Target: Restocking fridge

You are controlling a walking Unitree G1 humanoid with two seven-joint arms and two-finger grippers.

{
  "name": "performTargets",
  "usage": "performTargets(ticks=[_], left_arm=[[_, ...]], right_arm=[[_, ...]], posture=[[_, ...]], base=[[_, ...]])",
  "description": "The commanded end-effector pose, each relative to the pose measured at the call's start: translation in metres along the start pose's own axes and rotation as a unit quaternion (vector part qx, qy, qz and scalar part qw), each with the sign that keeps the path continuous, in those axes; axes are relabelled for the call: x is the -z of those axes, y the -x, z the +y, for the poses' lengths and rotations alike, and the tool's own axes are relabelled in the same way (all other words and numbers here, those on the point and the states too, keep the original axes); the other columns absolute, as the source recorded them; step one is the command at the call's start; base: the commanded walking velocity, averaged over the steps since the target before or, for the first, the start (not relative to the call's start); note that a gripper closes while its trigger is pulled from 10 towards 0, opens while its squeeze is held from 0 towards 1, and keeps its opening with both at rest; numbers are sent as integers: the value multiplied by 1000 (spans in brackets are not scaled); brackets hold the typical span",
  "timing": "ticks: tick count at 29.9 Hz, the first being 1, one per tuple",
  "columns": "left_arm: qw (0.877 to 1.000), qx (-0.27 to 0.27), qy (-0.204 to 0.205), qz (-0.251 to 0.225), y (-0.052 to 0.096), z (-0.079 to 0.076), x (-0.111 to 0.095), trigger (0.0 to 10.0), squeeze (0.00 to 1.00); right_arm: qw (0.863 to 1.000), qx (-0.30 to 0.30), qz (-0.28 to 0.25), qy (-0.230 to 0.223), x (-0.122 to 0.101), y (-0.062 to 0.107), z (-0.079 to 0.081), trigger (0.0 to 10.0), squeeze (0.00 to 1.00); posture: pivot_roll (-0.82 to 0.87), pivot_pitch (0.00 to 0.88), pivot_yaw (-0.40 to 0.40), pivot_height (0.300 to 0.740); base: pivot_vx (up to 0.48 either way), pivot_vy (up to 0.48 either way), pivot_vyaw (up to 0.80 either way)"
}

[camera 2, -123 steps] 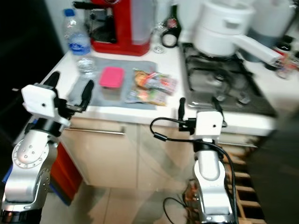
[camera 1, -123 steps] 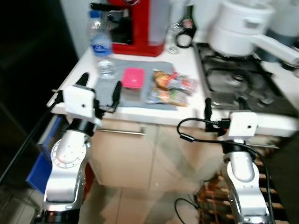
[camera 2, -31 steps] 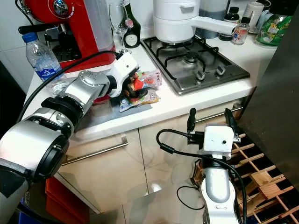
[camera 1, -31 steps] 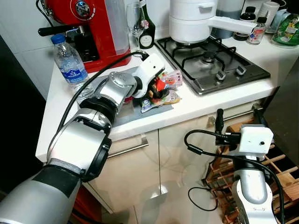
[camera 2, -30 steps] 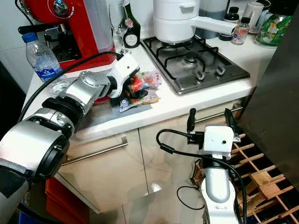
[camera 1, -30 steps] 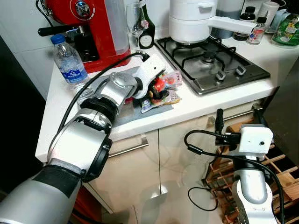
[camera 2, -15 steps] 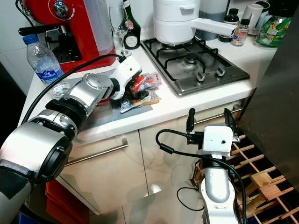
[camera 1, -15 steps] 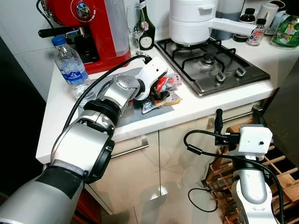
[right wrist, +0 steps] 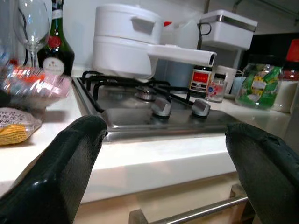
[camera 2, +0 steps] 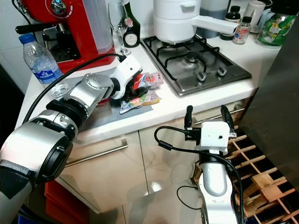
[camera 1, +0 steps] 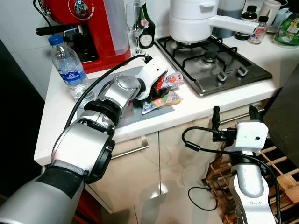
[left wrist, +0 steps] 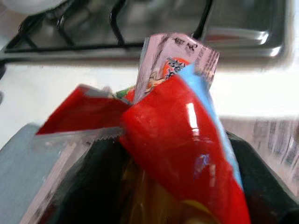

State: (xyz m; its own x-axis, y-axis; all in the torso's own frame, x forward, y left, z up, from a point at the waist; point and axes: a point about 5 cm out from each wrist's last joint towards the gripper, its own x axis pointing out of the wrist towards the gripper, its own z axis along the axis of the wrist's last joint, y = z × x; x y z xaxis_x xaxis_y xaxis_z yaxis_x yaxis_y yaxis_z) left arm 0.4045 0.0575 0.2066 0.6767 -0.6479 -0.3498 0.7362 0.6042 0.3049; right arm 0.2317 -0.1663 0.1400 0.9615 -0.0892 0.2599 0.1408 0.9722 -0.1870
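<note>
My left gripper (camera 1: pixel 158 89) reaches over the counter and is shut on a red snack packet (camera 1: pixel 162 83), which stands up between its fingers (left wrist: pixel 88 186). The left wrist view shows that red packet (left wrist: pixel 177 149) close up, with a pink-edged packet (left wrist: pixel 180 53) behind it. More snack packets (camera 1: pixel 163 100) lie on the grey mat (camera 1: pixel 125 113) under the gripper. My right gripper (camera 1: pixel 232 116) hangs open and empty in front of the cabinet, below the counter edge; its fingers (right wrist: pixel 65 158) face the hob.
A water bottle (camera 1: pixel 66 58) and a red coffee machine (camera 1: pixel 96 25) stand at the counter's back left, with a wine glass (camera 1: pixel 134 16) beside them. The gas hob (camera 1: pixel 215 65) carries a white pot (camera 1: pixel 191 18). A wine rack (camera 1: pixel 275 158) stands low on the right.
My left arm has reached from in front of the counter onto the packets and closed on the red one. Over the last half second it has hardly moved; the right arm has shifted slightly.
</note>
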Motion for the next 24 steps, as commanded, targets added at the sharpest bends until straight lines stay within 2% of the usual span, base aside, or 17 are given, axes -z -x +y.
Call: performTargets(ticks=[1, 5, 8, 9, 10, 12, 14, 15, 16, 17, 18, 19, 21, 22, 23, 24], left_arm=[[999, 8, -3, -47, 2, 4, -23, 0, 0], [994, 7, 6, -112, 9, 13, -47, 0, 0], [983, -10, 26, -180, 24, 28, -65, 0, 0], [983, -10, 26, -180, 24, 28, -65, 0, 0], [972, -15, 40, -230, 34, 37, -76, 0, 0], [972, -15, 40, -230, 34, 37, -76, 0, 0], [959, -24, 45, -278, 47, 45, -86, 0, 0], [959, -24, 45, -278, 47, 45, -86, 0, 0], [948, -38, 36, -313, 56, 48, -90, 0, 0], [938, -46, 33, -342, 62, 43, -90, 0, 0], [938, -46, 33, -342, 62, 43, -90, 0, 0], [926, -56, 31, -371, 69, 30, -84, 0, 0], [924, -59, 31, -375, 70, 24, -80, 0, 0], [922, -62, 30, -380, 70, 16, -73, 2980, 0], [922, -62, 30, -380, 70, 16, -73, 2980, 0], [920, -69, 37, -383, 70, 10, -67, 9216, 0]], right_arm=[[1000, -1, -1, -3, 0, -2, 2, 10000, 0], [1000, -5, -2, -5, 2, -6, 4, 10000, 0], [1000, -12, -4, -5, 3, -10, 6, 10000, 0], [1000, -12, -4, -5, 3, -10, 6, 10000, 0], [1000, -10, -6, -5, 4, -11, 6, 10000, 0], [1000, -10, -6, -5, 4, -11, 6, 10000, 0], [1000, -6, -7, -5, 4, -13, 5, 10000, 0], [1000, -6, -7, -5, 4, -13, 5, 10000, 0], [1000, -2, -12, -3, 4, -16, 4, 10000, 0], [1000, 5, -18, -2, 3, -22, 2, 10000, 0], [1000, 5, -18, -2, 3, -22, 2, 10000, 0], [999, 14, -28, -1, 2, -32, -1, 10000, 0], [999, 15, -33, -1, 1, -35, -2, 10000, 0], [999, 10, -36, 0, 1, -38, -1, 10000, 0], [999, 10, -36, 0, 1, -38, -1, 10000, 0], [999, 5, -37, 0, 1, -40, 0, 10000, 0]], posture=[[-291, 0, 113, 740], [-270, 0, 97, 740], [-257, 0, 93, 740], [-257, 0, 93, 740], [-254, 0, 96, 740], [-254, 0, 96, 740], [-240, 0, 93, 740], [-240, 0, 93, 740], [-227, 0, 91, 740], [-219, 0, 88, 740], [-219, 0, 88, 740], [-195, 0, 73, 740], [-195, 0, 73, 740], [-177, 0, 57, 740], [-177, 0, 57, 740], [-161, 0, 43, 740]], base=[[0, 0, 0], [0, 0, 0], [0, 0, 0], [0, 0, 0], [0, 0, 0], [0, 0, 0], [0, 0, 0], [0, 0, 0], [0, 0, 0], [0, 0, 0], [0, 0, 0], [0, 0, 0], [0, 0, 0], [0, 0, 0], [0, 0, 0], [0, 0, 0]])
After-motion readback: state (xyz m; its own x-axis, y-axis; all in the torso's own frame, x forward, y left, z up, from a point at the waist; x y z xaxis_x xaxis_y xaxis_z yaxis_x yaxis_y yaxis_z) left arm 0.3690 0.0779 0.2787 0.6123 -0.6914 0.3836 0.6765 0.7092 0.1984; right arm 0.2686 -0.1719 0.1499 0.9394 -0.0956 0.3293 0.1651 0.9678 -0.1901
